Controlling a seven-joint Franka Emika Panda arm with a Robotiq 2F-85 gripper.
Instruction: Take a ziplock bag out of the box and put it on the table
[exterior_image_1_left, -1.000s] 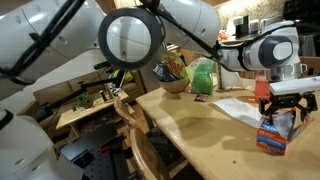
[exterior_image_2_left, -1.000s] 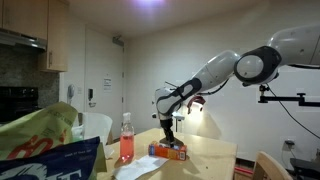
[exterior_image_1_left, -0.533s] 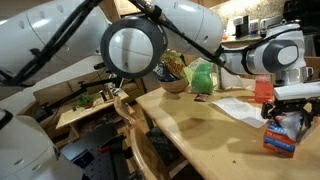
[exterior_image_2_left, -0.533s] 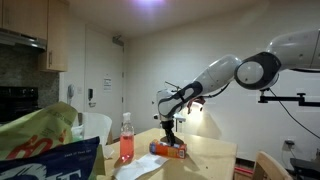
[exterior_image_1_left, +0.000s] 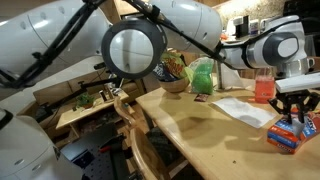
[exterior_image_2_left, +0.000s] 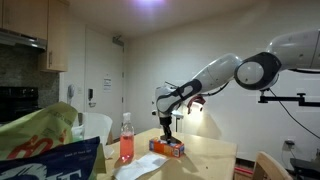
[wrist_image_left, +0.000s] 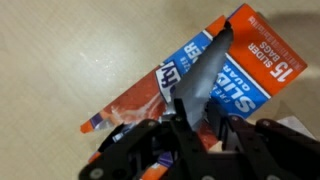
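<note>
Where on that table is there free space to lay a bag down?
Bare wood of the table runs from the chair side up to the box. Crowded behind: a whitish sheet, pink bottle, green bundle and bowl.

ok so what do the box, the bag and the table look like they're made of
box: likely thin cardboard, colour-printed, flat panels with crisp edges.
bag: thin plastic film, greyish and half see-through, limp fold.
table: looks like pale wood or veneer, smooth low sheen; can't tell which.
</note>
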